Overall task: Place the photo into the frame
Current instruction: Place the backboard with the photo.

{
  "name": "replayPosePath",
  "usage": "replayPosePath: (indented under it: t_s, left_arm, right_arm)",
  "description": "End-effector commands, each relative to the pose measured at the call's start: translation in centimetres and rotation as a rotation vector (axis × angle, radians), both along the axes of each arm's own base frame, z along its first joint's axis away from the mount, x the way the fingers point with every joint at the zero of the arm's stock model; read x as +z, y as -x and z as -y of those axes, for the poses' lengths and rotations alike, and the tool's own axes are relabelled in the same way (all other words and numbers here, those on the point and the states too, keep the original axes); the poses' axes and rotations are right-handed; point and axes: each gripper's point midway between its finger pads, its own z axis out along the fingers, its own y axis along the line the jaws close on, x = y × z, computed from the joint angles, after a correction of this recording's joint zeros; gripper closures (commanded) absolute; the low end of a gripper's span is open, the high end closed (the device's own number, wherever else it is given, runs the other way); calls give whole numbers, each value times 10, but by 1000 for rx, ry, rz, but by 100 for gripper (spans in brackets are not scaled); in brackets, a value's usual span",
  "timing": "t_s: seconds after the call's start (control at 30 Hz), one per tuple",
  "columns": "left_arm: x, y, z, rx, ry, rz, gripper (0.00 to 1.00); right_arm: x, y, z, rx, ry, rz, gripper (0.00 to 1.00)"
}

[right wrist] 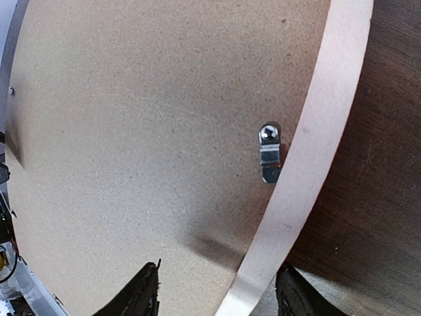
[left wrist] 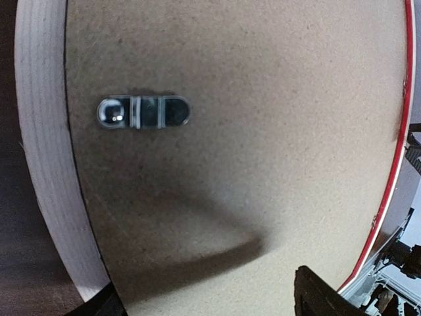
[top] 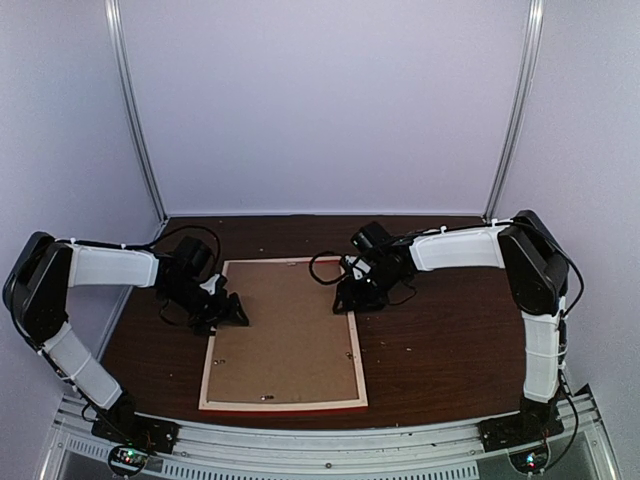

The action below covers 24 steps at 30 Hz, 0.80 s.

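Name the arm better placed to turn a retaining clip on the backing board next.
Right, likely: the right gripper, open, straddles the frame rail with a clip close ahead between its fingers. The left gripper has its clip farther ahead, toward one finger.

frame [top: 285,405]: pale pinkish wood on the upturned back, bright red along the near edge
backing board [top: 285,335]: plain mid-brown, finely speckled fibre texture
turn clip [left wrist: 143,112]: shiny silver-grey metal
table [top: 440,350]: dark brown, streaky wood grain
left arm [top: 110,267] and right arm [top: 455,248]: white shells, black joints
walls [top: 320,100]: pale lilac-grey, unpatterned
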Motion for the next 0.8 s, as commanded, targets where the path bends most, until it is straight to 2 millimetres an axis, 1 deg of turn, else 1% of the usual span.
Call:
replayPosePath:
  t_s: [0.0, 0.23, 0.43, 0.67, 0.77]
  left_arm:
    - [-6, 14, -18, 49, -94, -74, 20]
    - [0, 16, -24, 61, -130, -70, 19]
    - [3, 17, -27, 69, -148, -71, 18]
    - [21, 9, -30, 64, -178, -35, 17]
    - [23, 9, -31, 60, -182, -35, 17]
  right_arm:
    - [1, -4, -1, 23, -14, 22, 39]
    - [2, -8, 3, 28, -19, 28, 38]
    - [2, -7, 2, 41, -27, 30, 38]
    - [1, -6, 0, 43, -44, 27, 38]
    - [-1, -5, 0, 42, -48, 25, 38]
